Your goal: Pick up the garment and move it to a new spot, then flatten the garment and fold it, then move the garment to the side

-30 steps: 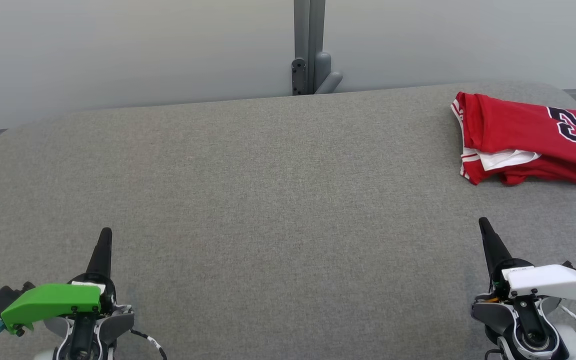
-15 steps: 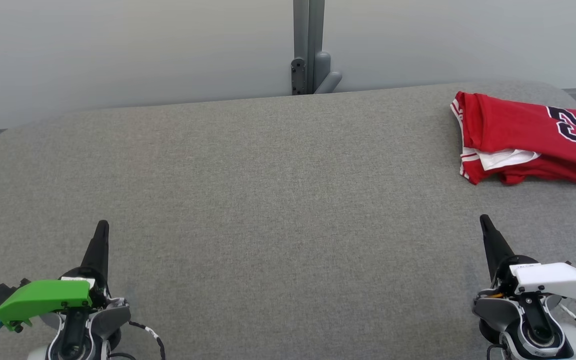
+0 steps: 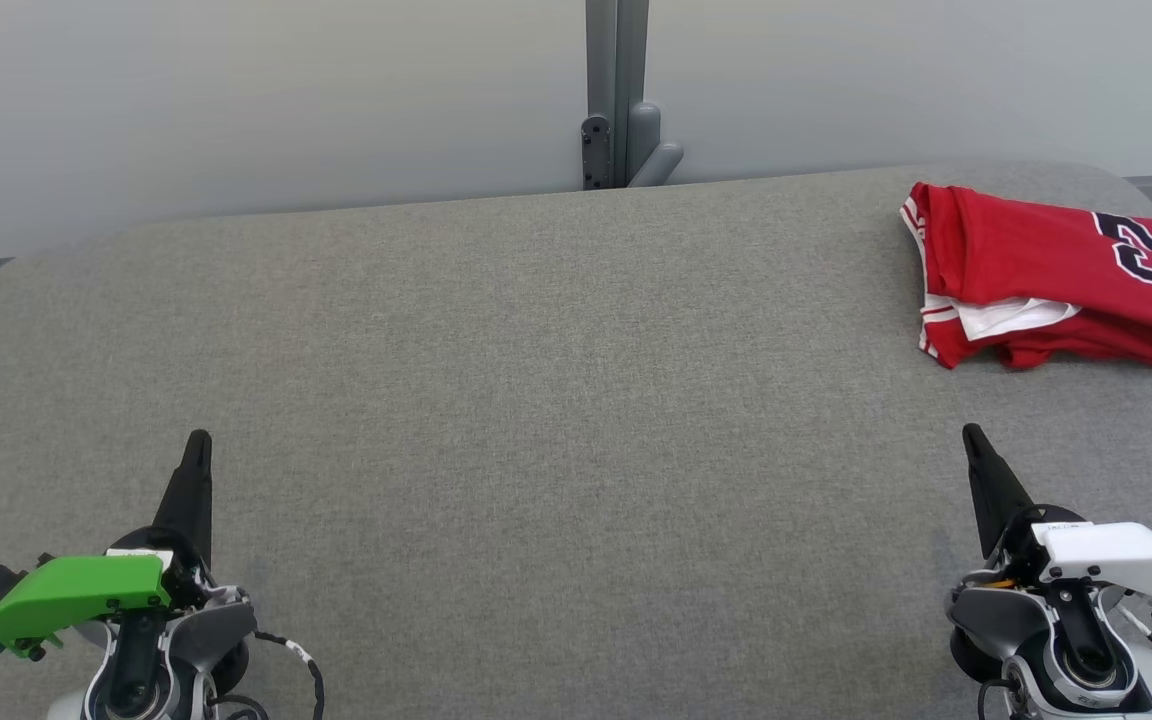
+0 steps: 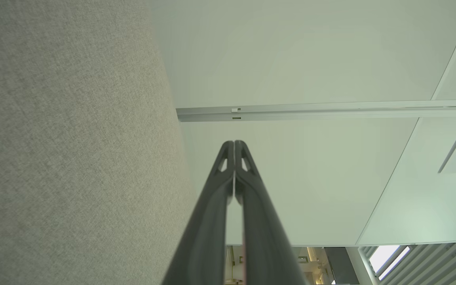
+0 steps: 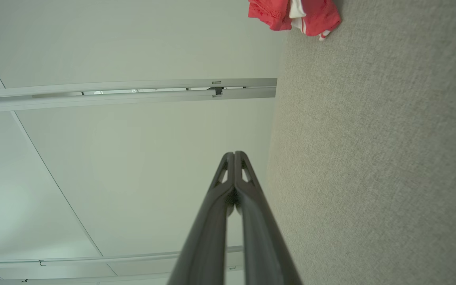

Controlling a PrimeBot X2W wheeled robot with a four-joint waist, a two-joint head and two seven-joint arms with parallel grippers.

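The garment [image 3: 1046, 275] is a red jersey with white trim and dark numbers, lying folded at the far right of the grey table [image 3: 556, 380]. A corner of the garment [image 5: 295, 14] also shows at the top of the right wrist view. My left gripper [image 3: 198, 442] sits at the lower left, shut and empty, its fingers pressed together [image 4: 234, 143]. My right gripper [image 3: 971, 433] sits at the lower right, a little below the garment and apart from it, shut with nothing held [image 5: 234, 153].
A grey metal post with a bracket [image 3: 618, 95] stands behind the table's far edge against a pale wall. The table's rounded corners curve away at the far left and far right.
Both grippers have drifted slightly: the left one forward and to the left, the right one a little forward. The garment has not moved.
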